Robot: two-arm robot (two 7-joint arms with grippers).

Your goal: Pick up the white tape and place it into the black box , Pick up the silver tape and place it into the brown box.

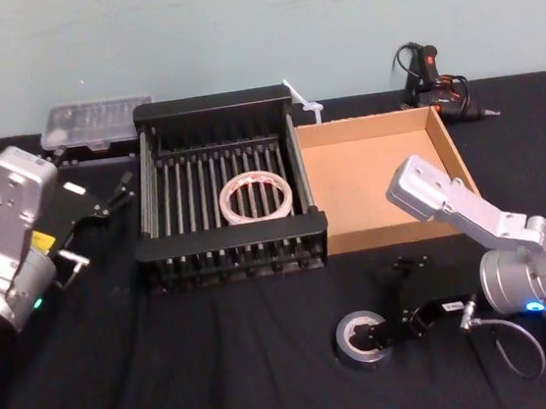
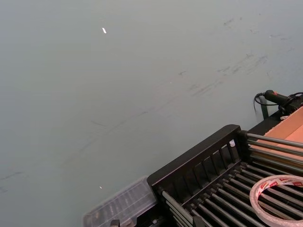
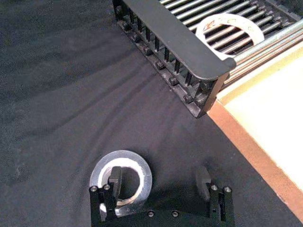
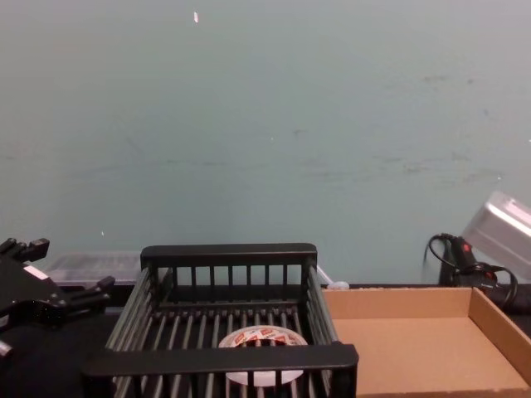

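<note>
Quick status from us: the white tape (image 1: 257, 216) is already lying flat on the bars inside the black box (image 1: 229, 237), so that half looks done. What's left is the silver tape (image 1: 346, 339).

It's lying flat on the black cloth (image 1: 223, 368) with its hole facing up, on the near side of the table, just in front of where the black box and the brown box (image 1: 379, 182) meet. Our right gripper (image 1: 388, 302) is still above it. The jaws are spread wide, with one finger above the roll's core and the other out above the cloth beside it, well clear of the outer wall. Nothing is gripped yet.

That straddle is what matters for the next move, we reckon. Lowering and squeezing should pinch one wall of the ring between the two fingers. The brown box lies just beyond the tape, away from us and a bit to the right, so it's a short lift and carry forward over the low near wall.

Our left gripper (image 1: 104, 196) is parked off to the left of the black box, jaws apart and empty.
</note>
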